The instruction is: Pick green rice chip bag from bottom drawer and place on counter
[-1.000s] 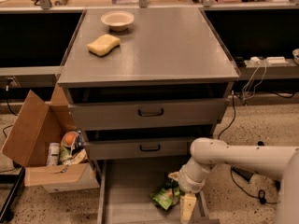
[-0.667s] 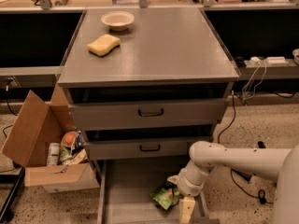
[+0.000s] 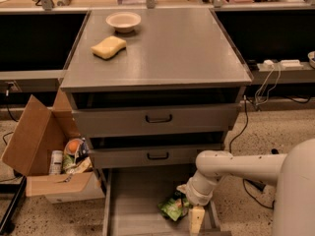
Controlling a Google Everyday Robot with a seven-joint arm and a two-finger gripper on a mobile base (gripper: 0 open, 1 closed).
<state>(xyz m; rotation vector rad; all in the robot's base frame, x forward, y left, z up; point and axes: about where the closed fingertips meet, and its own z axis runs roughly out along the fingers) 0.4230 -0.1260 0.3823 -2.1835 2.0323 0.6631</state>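
Observation:
The green rice chip bag lies crumpled on the floor of the open bottom drawer, near its right side. My gripper reaches down into the drawer from the right, right beside the bag and touching or nearly touching its right edge. The white arm runs from the lower right of the view to the gripper. The grey counter is the top of the drawer cabinet, above two shut drawers with black handles.
A yellow sponge and a small white bowl sit on the counter's far left. An open cardboard box with packets and cans stands on the floor left of the cabinet. Cables hang at the right.
The arm's wrist has shifted slightly left over the drawer; the gripper stays low next to the bag. The bag has not visibly moved.

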